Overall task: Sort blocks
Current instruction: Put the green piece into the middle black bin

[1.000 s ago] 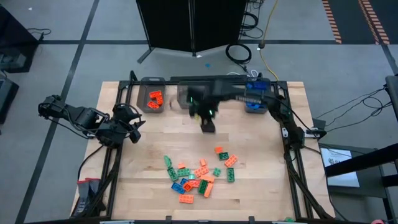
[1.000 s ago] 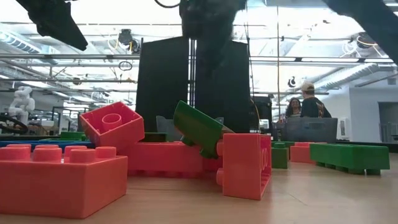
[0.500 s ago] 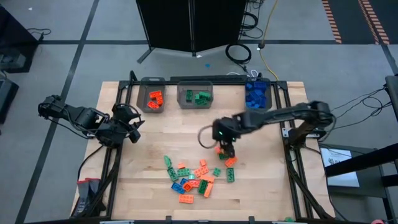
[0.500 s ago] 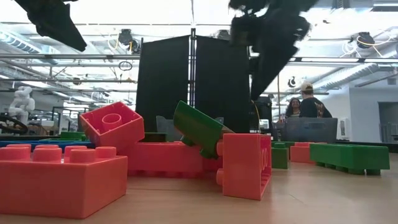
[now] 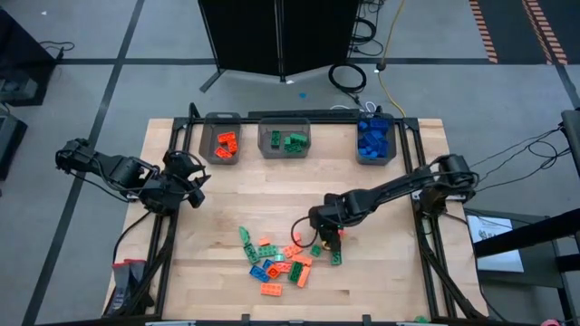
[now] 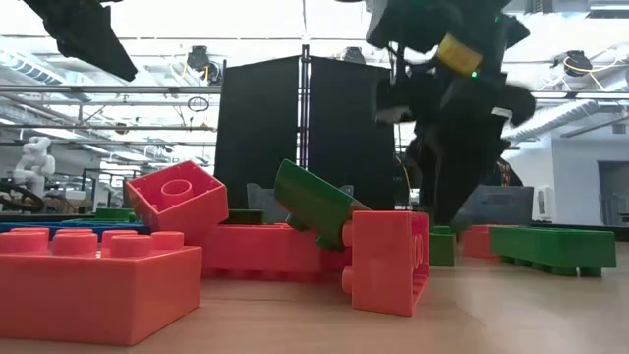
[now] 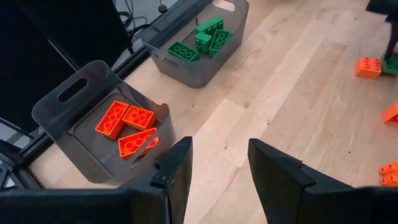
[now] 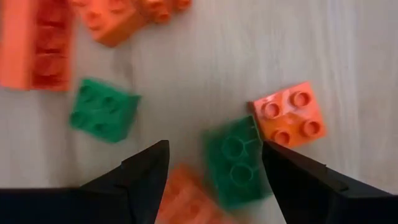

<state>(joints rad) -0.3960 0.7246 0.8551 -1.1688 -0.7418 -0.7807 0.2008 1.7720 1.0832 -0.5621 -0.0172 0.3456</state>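
The pale wooden table [image 5: 245, 199] carries three grey translucent rectangular bins [image 5: 285, 142] along its far edge, with orange, green and blue bricks sorted one colour to each. The dark right arm reaches across to the loose pile of small studded plastic blocks [image 5: 281, 258] near the front edge. The right gripper [image 5: 328, 237] hangs low, fingers apart and empty, over a green square brick [image 8: 235, 163] touching an orange one [image 8: 289, 115]. The left gripper [image 7: 217, 165] waits near the table's left edge, jaws apart, empty.
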